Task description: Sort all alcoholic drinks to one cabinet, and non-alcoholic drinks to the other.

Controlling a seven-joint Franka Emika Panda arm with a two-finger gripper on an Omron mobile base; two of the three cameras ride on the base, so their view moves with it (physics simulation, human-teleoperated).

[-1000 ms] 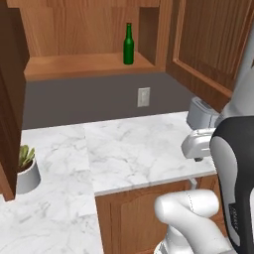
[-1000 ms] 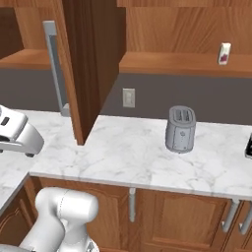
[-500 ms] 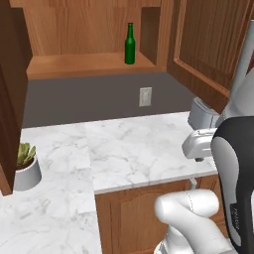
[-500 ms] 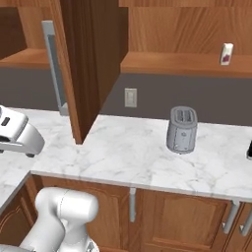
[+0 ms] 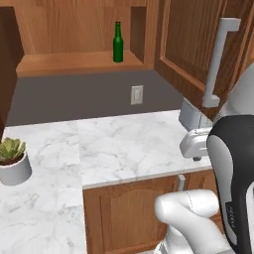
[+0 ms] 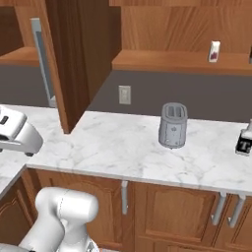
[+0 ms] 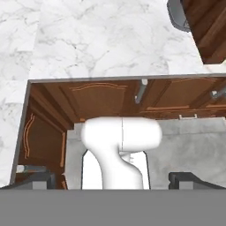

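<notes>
A slim dark-green bottle [image 5: 117, 42] stands upright on the shelf of the open left cabinet. On the right cabinet's shelf sits a small white carton [image 6: 214, 51] with a red-pink mark. The clear squarish bottle [image 6: 244, 142] with a black label stands on the marble counter at the far right edge. The paper coffee cup just shows at the right edge, on the right cabinet's shelf. My gripper [image 7: 114, 181] is open, its fingertips [image 7: 39, 180] wide apart with nothing between them, pointing down over the counter edge and my own base. The white hand [image 6: 15, 135] hovers over the counter, far from every drink.
A grey toaster [image 6: 173, 125] stands mid-counter below the right cabinet. An open cabinet door [image 6: 78, 59] with a long handle juts out between the two cabinets. A potted plant [image 5: 12, 158] sits on the left counter. A wall outlet [image 6: 124, 94] is behind.
The whole picture has slid left in both base views, so the base has moved right. The squarish bottle has come further into view at the right edge. No drink has moved.
</notes>
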